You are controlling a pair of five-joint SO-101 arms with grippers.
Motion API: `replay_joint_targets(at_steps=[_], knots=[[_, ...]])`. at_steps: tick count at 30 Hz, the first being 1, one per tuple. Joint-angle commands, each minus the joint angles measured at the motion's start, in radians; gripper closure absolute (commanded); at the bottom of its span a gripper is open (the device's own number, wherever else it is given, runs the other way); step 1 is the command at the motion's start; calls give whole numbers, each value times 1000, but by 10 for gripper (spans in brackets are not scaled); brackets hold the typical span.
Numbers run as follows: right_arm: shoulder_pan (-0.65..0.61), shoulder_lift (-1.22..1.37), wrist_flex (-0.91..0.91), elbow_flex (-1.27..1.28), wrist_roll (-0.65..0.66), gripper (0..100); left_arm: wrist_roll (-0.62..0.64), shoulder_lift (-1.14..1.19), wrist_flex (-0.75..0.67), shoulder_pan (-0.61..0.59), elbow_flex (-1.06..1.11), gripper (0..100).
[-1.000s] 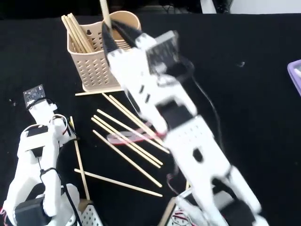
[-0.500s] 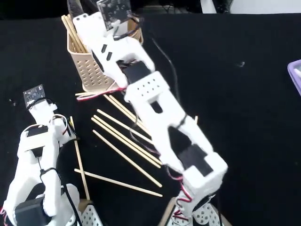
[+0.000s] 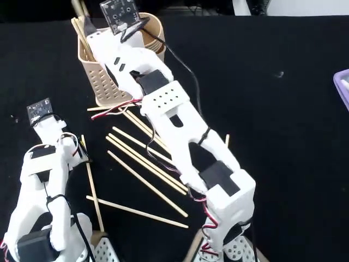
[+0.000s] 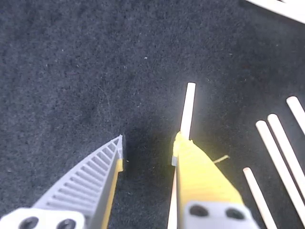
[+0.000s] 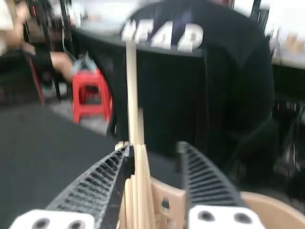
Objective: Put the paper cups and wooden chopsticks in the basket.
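Over at far left we find the right gripper [image 5: 155, 147] above the beige perforated plastic basket [image 3: 102, 82], jaws parted. A pale wooden chopstick [image 5: 131, 95] stands upright beside one finger (more are bundled below). Brown paper cups [image 3: 155, 35] sit inside the basket. Near left, the left gripper [image 4: 147, 152] hangs open over a loose chopstick [image 4: 188, 107] on the black tabletop [image 3: 283, 136]. Other scattered chopsticks [image 3: 147, 164] lie between the arms.

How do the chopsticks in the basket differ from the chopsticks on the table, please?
The chopsticks in the basket stand nearly upright, bunched in one corner; the chopsticks on the table lie flat, at varied angles. The basket hides the former's lower ends; the latter rest on black cloth. Both are pale wooden sticks.
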Motion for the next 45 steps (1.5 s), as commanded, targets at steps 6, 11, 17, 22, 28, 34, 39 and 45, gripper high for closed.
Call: replay_joint_targets(at_steps=[6, 11, 17, 22, 28, 34, 39, 45], knots=[[-9, -332, 523, -81, -2, 849, -8, -28, -11, -2, -12, 823], [17, -492, 918, -81, 0, 847, -8, -28, -11, -2, -12, 823], [209, -561, 1128, -42, -9, 848, -8, -28, -11, -2, -12, 823], [361, -559, 1000, 285, -104, 850, -8, -28, -11, -2, -12, 823], [430, -556, 400, 794, -121, 851, -8, -28, -11, -2, -12, 823], [411, -527, -20, 1044, -130, 851, -8, -28, -9, -2, -8, 823], [414, -348, -64, 961, -210, 851, -8, -28, -11, -1, -8, 823], [411, -97, -64, 782, -213, 851, -8, -28, -11, -2, -8, 823]])
